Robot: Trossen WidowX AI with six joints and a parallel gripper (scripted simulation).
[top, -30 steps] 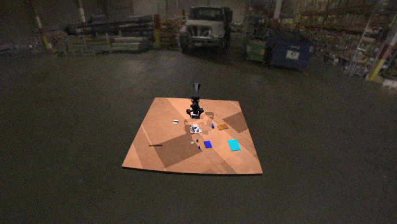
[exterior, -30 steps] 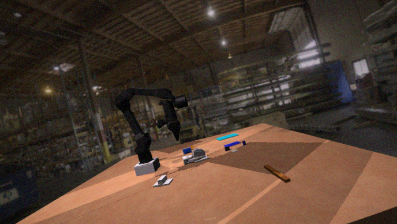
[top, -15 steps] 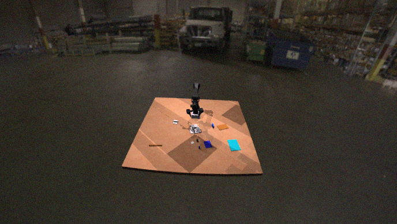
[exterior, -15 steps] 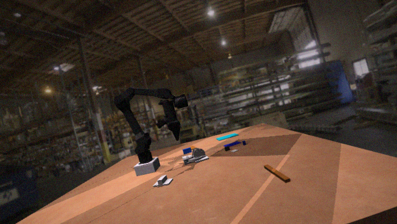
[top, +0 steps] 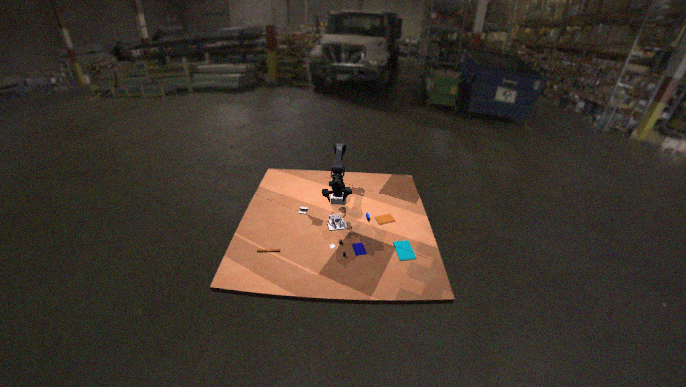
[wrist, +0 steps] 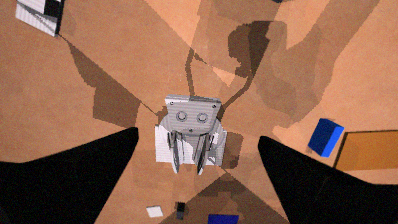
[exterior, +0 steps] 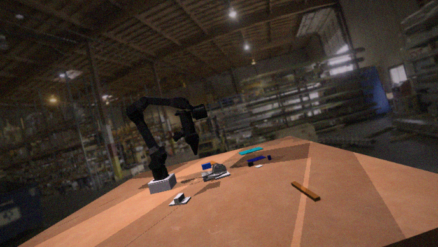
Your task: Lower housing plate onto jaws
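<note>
The grey housing plate [wrist: 192, 109] lies over the rear of the two jaws, with two round pin heads showing on it. The two jaws [wrist: 174, 157] stick out in front of it, side by side and apart, above a white base [wrist: 161, 150] [exterior: 226, 175]. In the exterior view a rounded grey part [exterior: 219, 169] stands up on the base; whether the plate is fully level is too small to tell. My gripper [wrist: 199, 137] [exterior: 195, 153] is open and empty, hanging well above the assembly and touching nothing.
A white stand [top: 303, 210] [exterior: 179, 200] [wrist: 37, 17] is off to one side. A blue block [top: 368, 216] [exterior: 206, 166] [wrist: 324, 137] and an orange panel [top: 385, 219] [wrist: 372, 150] are on the other. A navy panel [top: 359, 249], teal panel [top: 404, 250] and brown bar [top: 268, 250] [exterior: 305, 191] lie farther out.
</note>
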